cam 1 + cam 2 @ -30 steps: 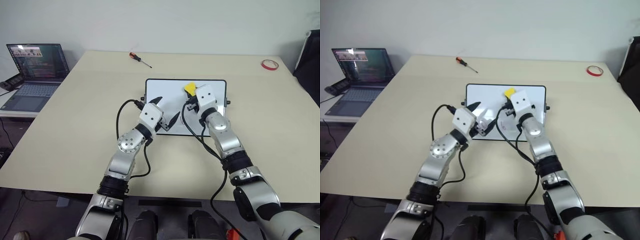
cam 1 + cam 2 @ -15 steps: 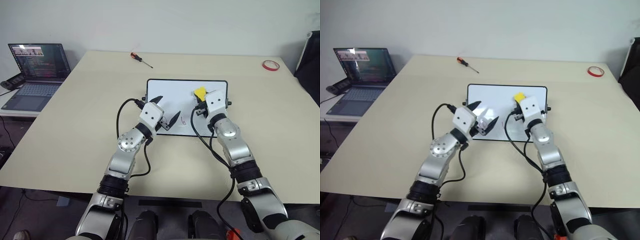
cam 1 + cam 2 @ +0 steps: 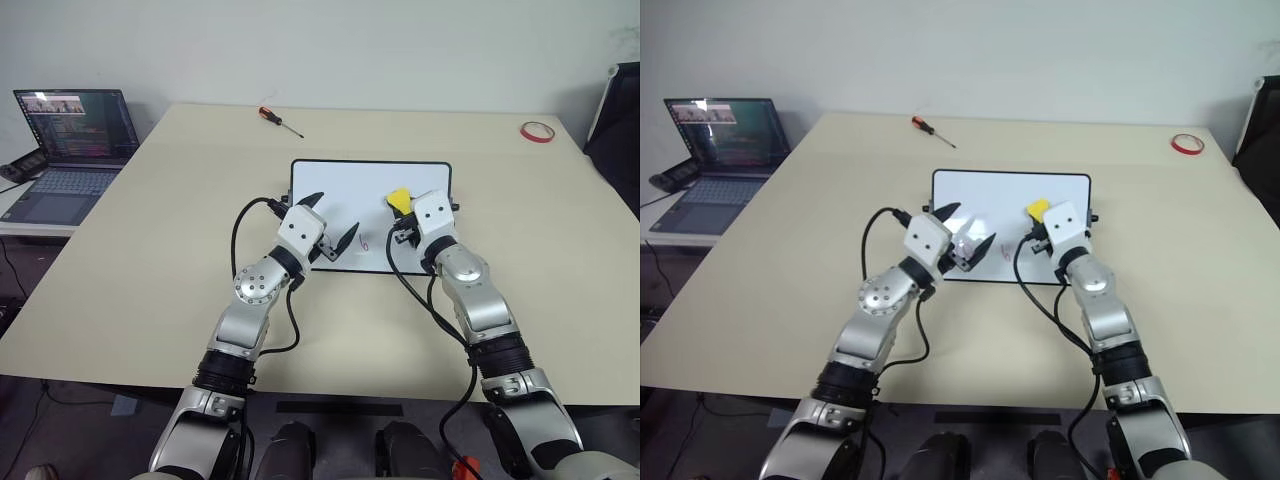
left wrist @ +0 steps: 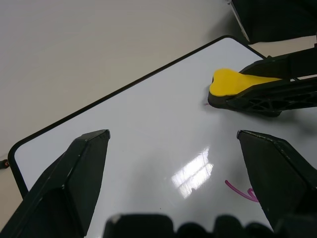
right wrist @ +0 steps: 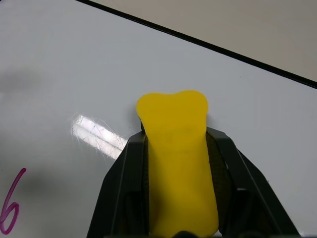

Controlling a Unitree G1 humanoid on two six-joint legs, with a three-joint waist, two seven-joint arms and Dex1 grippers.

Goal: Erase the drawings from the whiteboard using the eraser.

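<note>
The whiteboard lies flat on the table, glossy white with a thin black frame. The yellow eraser rests on the board's right half, with my right gripper shut on it; the right wrist view has the eraser pinched between both black fingers. A pink "6" drawing stays near the board's front edge, left of the eraser, and its stroke is plain up close. My left gripper hovers open over the board's left front, nothing between its fingers.
A red-handled screwdriver lies beyond the board at the far left. A red tape ring sits at the far right corner. An open laptop stands on a side surface to the left. A dark object borders the right edge.
My right gripper has slid the eraser rightward and nearer across the board, leaving the "6" mark in plain view. The left arm has stayed put.
</note>
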